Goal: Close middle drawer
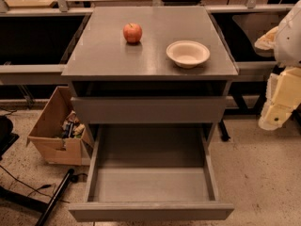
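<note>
Centrally, a grey metal cabinet [150, 69] faces the camera, seen from above and in front. The middle drawer [150, 211] is pulled far out toward the viewer; its wide, deep grey tray is open to view and holds nothing, and its plain flat front sits at the bottom edge of the frame. Above it, the top drawer [148, 109] shows a flat front just under the cabinet's top, far behind the middle drawer's front. On the cabinet top, a red apple [132, 33] stands toward the back left, and a pale, empty bowl [188, 53] sits to its right, nearer the front edge, well apart from the apple. On the speckled floor [263, 173] to the left, just beside the cabinet, an open cardboard box [51, 135] holds a jumble of small items too indistinct to name. A dark pole [54, 199] lies slanted on the floor in front of the box. The gripper [277, 107], a pale yellowish part of the robot arm, hangs at the right edge of the frame, beside the cabinet at about the height of the top drawer; whether it is open or closed cannot be told, and it holds nothing visible. The middle drawer lies down and to the left of the gripper, well apart from it, with bare floor between them.
</note>
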{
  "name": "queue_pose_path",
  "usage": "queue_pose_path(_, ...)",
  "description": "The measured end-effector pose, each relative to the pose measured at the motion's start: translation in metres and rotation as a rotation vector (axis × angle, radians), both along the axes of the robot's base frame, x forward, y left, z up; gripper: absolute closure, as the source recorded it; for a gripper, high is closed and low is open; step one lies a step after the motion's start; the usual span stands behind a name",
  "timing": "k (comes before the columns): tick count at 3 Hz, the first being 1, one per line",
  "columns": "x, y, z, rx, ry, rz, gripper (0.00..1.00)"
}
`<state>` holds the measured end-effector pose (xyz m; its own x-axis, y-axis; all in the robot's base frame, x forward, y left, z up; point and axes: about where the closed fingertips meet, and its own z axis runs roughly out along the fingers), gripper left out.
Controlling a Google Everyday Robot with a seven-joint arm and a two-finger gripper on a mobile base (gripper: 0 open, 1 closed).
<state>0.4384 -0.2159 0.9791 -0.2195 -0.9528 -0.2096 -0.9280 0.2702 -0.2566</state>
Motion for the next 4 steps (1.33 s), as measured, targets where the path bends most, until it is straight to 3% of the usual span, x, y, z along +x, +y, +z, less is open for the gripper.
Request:
queue_pose_path(2,-0.009,0.006,-0.016,0.018,0.012,-0.014,0.00)
queue_pose_path(4,-0.052,0.049,-0.103,0.115,-0.011,-0.120,0.00)
